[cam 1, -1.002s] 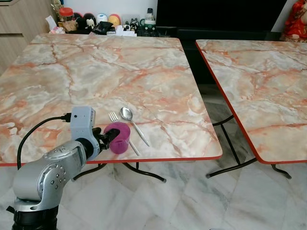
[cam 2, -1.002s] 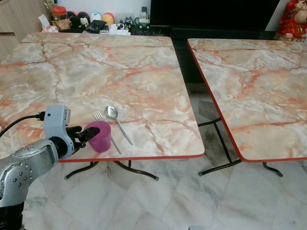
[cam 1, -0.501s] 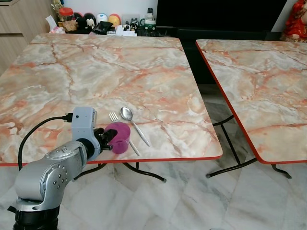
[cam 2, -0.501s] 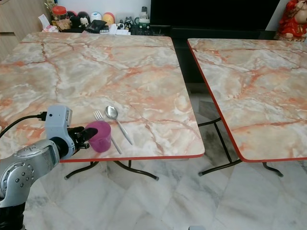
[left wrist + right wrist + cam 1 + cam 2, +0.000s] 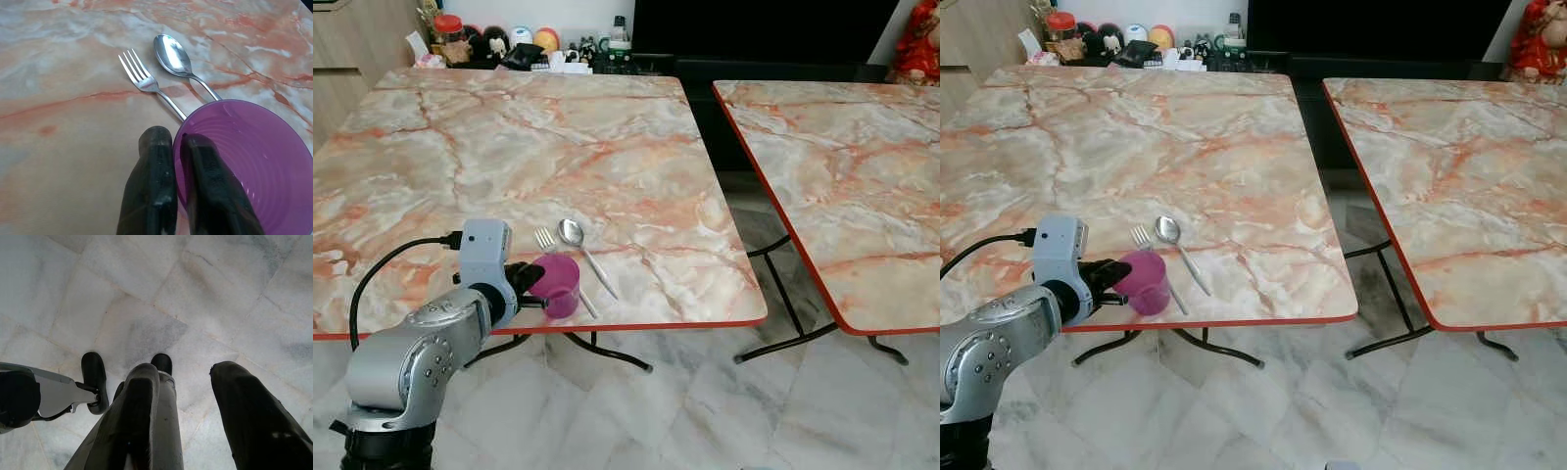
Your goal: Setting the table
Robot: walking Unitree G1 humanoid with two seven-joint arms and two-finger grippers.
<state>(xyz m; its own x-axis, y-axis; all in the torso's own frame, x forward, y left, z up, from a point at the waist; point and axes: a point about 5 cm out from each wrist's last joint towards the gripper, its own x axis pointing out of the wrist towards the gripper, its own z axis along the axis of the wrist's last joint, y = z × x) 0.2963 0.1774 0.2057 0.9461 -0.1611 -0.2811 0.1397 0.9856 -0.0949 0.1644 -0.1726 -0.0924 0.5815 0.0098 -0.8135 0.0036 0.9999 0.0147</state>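
Note:
A purple plastic cup sits near the front edge of the marble table, over the handle of a fork. A spoon lies just right of the fork. My left gripper is shut on the cup's left rim; the left wrist view has one finger outside the wall and the other inside the cup. The fork and spoon lie beyond the cup. My right gripper hangs open above the floor.
A second marble table stands to the right across a gap. Jars and small items line the far edge of the near table. Marble floor tiles lie below. A robot foot shows in the right wrist view.
The cup has shifted slightly lower and more upright on the table, my left gripper staying on its rim. The spoon and fork have not moved.

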